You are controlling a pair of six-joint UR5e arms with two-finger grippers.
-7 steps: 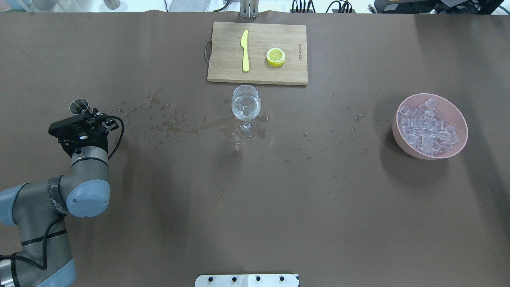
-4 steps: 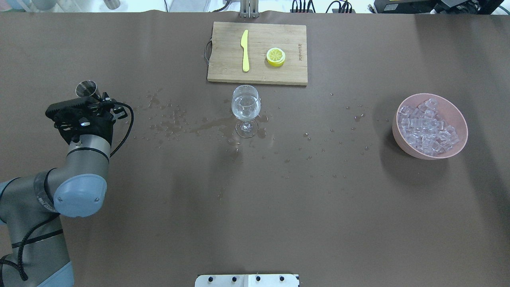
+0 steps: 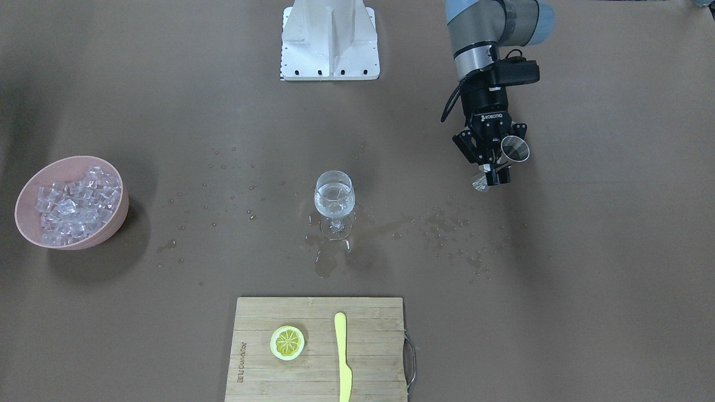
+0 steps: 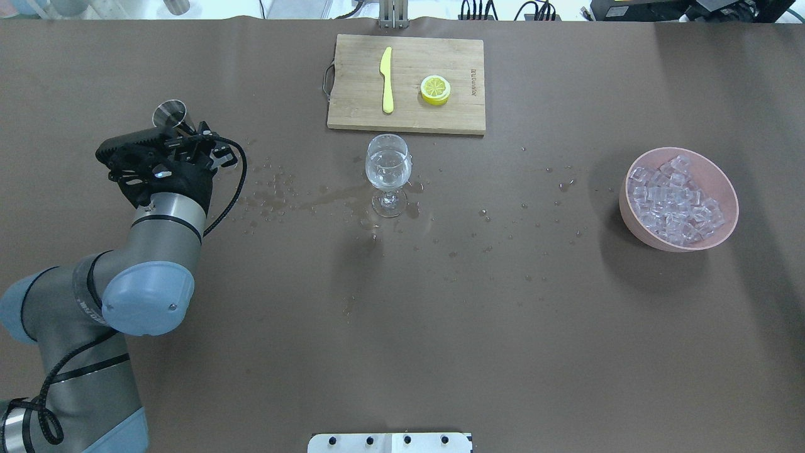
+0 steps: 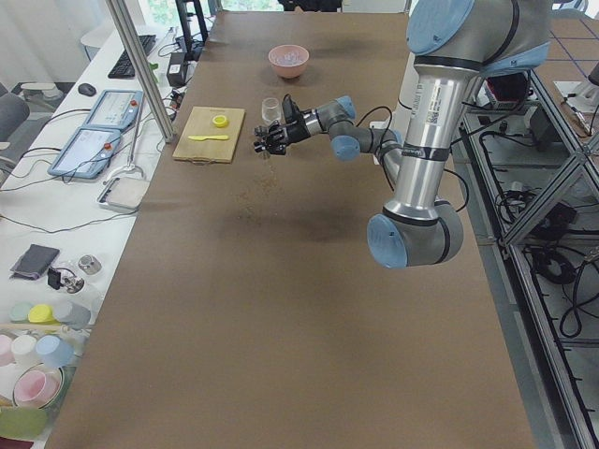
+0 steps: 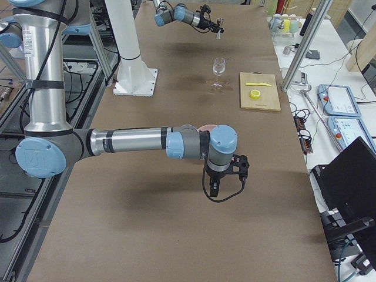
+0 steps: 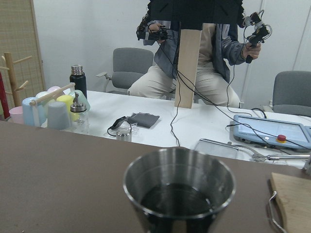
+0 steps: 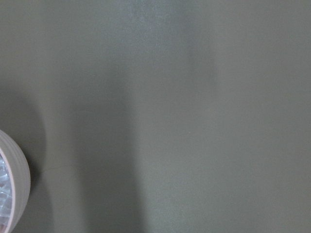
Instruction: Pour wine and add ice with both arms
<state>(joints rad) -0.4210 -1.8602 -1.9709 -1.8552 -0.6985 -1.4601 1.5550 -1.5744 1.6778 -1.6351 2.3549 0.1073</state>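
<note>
My left gripper (image 4: 183, 130) is shut on a steel jigger (image 4: 170, 114), holding it upright above the table, left of the wine glass (image 4: 388, 171). In the left wrist view the jigger's cup (image 7: 179, 191) fills the bottom; I cannot tell if liquid is inside. The wine glass (image 3: 334, 202) stands at the table's middle with clear wine in its bowl. Ice cubes (image 4: 676, 200) are heaped in a pink bowl (image 4: 634, 229) at the far right. My right gripper (image 6: 227, 176) hangs over the table beside the bowl (image 8: 19, 180); it is open.
A wooden cutting board (image 4: 409, 121) behind the glass carries a yellow knife (image 4: 387, 78) and a lemon slice (image 4: 435, 89). Spilled drops and a wet streak (image 4: 270, 195) lie between my left gripper and the glass. A seated person faces the table in the left wrist view.
My left arm has carried the jigger away from the robot's base and to the right, closer to the wine glass. The glass and bowl have not moved.
</note>
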